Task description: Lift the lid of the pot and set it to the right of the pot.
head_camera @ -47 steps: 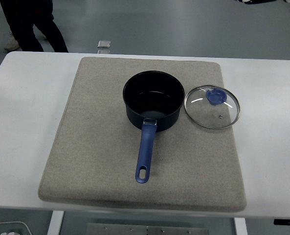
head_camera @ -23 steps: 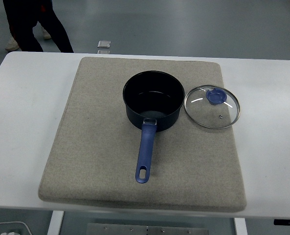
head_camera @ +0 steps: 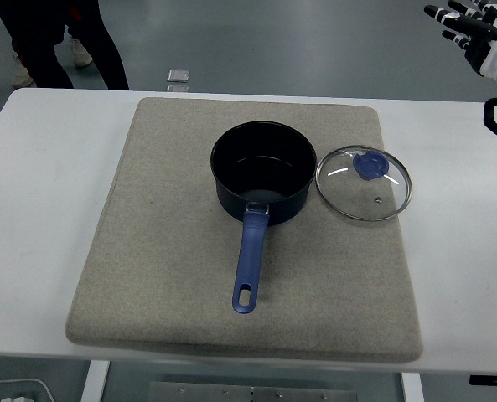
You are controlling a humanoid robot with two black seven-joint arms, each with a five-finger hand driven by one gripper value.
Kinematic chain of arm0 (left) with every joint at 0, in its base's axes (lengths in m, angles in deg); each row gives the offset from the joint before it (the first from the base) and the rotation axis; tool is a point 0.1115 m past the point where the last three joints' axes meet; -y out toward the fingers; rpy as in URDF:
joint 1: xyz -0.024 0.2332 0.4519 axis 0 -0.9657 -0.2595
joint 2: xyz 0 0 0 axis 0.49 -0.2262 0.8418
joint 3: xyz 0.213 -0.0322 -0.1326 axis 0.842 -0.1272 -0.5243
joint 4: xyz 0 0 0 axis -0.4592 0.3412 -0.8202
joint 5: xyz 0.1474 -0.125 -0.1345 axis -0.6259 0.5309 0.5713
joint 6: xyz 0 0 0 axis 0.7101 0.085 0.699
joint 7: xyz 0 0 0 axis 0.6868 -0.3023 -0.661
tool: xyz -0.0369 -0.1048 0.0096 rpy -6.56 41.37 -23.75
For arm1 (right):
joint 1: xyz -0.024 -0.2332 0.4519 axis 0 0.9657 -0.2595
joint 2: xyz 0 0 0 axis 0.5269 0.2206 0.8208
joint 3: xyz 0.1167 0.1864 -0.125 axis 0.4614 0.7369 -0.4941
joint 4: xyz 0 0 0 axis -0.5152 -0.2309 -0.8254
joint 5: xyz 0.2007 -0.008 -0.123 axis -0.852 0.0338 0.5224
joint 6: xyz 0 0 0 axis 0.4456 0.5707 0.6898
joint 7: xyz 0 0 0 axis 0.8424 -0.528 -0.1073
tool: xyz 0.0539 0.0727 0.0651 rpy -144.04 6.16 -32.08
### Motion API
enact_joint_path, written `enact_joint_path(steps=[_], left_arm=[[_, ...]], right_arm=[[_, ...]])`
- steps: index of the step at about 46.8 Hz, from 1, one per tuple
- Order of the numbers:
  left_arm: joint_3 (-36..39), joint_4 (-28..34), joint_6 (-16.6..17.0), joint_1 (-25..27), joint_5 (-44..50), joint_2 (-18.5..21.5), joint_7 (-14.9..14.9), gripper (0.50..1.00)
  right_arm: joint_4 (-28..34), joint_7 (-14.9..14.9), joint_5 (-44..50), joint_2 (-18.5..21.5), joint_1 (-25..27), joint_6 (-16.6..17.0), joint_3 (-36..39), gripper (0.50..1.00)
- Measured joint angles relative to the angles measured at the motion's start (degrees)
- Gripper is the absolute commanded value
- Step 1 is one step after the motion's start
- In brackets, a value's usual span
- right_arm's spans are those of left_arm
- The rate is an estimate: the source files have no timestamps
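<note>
- The pot (head_camera: 262,172), dark and open-topped, sits in the middle of the frame on a beige mat (head_camera: 147,276) that covers most of the white table (head_camera: 38,209); its blue handle (head_camera: 250,264) points toward the bottom edge.
- The glass lid (head_camera: 364,182) lies flat on the mat just right of the pot, rim close beside the pot wall, blue knob (head_camera: 370,164) facing up.
- Judged from this layout, the work looks not yet begun: the lid is off and still where it lay earlier, and the arm is only now coming in.
- The right hand (head_camera: 474,29) is in the upper right corner of the frame, well apart from the lid, its fingers (head_camera: 442,13) spread and holding nothing.
- To begin well, that hand should keep high and travel inward from the right edge, never sweeping low across the knob, since a nudge could slide the lid off the mat or against the pot.
- The left hand is out of view.
- A person's legs (head_camera: 55,38) show at the upper left, beyond the table.
</note>
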Motion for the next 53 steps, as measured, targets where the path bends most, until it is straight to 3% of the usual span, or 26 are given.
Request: enact_joint_path(steps=[16, 53], left_arm=[[0.0, 0.0, 0.0, 0.0, 0.0, 0.0, 0.0, 1.000], [0.0, 0.0, 0.0, 0.0, 0.0, 0.0, 0.0, 1.000]], right_arm=[[0.0, 0.0, -5.0, 0.4, 0.8, -0.8, 0.2, 0.919], [-0.4, 1.2, -3.2, 2.2, 3.2, -1.8, 0.4, 0.919]])
